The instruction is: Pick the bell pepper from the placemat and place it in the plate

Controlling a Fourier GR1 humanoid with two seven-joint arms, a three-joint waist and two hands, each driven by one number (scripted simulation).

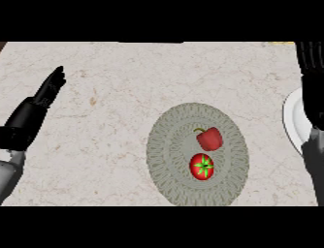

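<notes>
A red bell pepper with a curved stem lies on the round grey woven placemat, in its upper middle. Just below it on the same mat sits a red tomato with a green star top. A white plate shows only as a sliver at the right edge, mostly hidden behind my right forearm. My right hand is raised at the upper right, fingers straight and pointing away, well above and right of the pepper. My left hand rests open at the left, fingers up, far from the mat.
The pale marble counter spreads across the view, with a dark strip at its far left corner. A small yellow thing peeks at the counter's far edge near the right.
</notes>
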